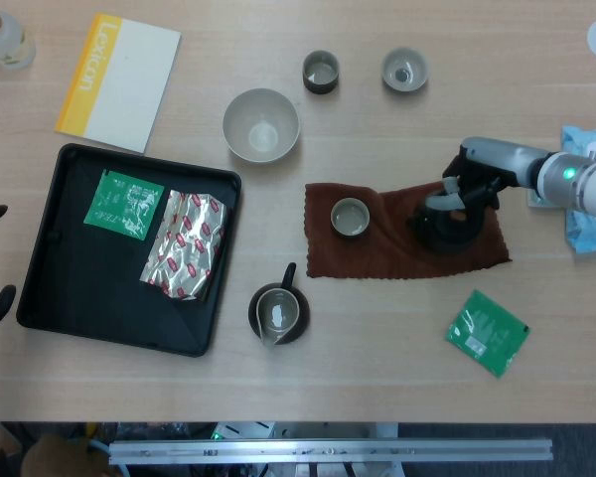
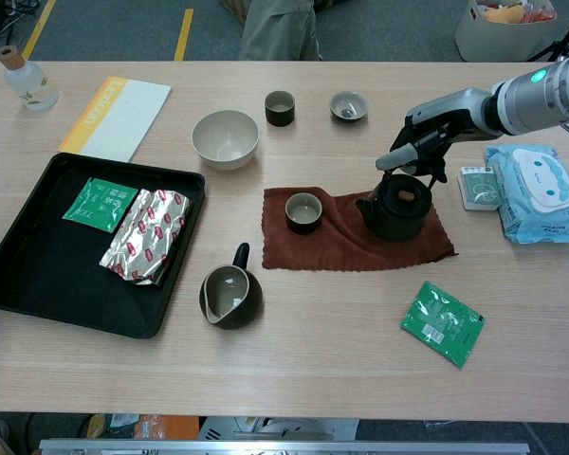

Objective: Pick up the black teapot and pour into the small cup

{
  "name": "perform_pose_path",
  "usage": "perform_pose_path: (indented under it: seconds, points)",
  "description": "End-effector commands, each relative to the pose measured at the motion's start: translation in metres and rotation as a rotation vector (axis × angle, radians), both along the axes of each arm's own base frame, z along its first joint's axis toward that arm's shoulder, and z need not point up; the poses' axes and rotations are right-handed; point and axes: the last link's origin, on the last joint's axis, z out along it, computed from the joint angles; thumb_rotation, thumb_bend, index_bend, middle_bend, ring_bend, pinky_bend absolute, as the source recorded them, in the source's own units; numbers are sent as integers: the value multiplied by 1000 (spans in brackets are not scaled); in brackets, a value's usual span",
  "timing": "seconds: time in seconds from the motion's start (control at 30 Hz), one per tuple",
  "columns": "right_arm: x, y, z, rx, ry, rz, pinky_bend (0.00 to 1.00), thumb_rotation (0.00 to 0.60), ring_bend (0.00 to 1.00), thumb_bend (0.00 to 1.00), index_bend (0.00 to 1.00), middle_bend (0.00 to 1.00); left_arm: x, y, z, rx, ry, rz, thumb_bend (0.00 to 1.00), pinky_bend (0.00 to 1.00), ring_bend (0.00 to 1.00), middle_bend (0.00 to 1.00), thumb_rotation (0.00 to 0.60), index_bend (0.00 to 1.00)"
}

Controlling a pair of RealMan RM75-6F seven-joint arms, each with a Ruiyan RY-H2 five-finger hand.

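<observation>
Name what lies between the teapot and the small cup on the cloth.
Only bare brown cloth lies between the teapot and the cup; nothing else stands there, as both views show.

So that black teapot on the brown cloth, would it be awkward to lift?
Probably somewhat. The black teapot looks squat and rigid, likely ceramic or iron, so heavy for its size and breakable. It has a lid, but any tea inside could still slosh out of the spout if it tilts. The brown cloth under it is soft and may shift as the robot hand lifts it.
</observation>
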Motion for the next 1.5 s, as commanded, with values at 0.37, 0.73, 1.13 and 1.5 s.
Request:
perform_pose_path:
  seconds: [0.37, 0.73, 1.13, 1.5]
  points:
    - [5, -4, 12, -58, -41, 4, 387, 374, 847, 407, 726, 832, 0, 0, 1, 2, -2, -4, 287, 170, 160, 154, 600, 108]
    - [9, -8, 21, -98, -53, 8, 387, 384, 871, 245, 755, 851, -1, -1, 1, 3, -6, -3, 288, 170, 160, 154, 600, 108]
    - [9, -9, 27, -127, -57, 15, 388, 403, 877, 121, 759, 856, 0, 0, 0, -1, -5, -7, 287, 170, 160, 154, 600, 108]
    - [12, -11, 38, -170, -42, 60, 388, 444, 881, 253, 762, 858, 3, 0, -1, -3, -6, -16, 288, 170, 160, 154, 600, 108]
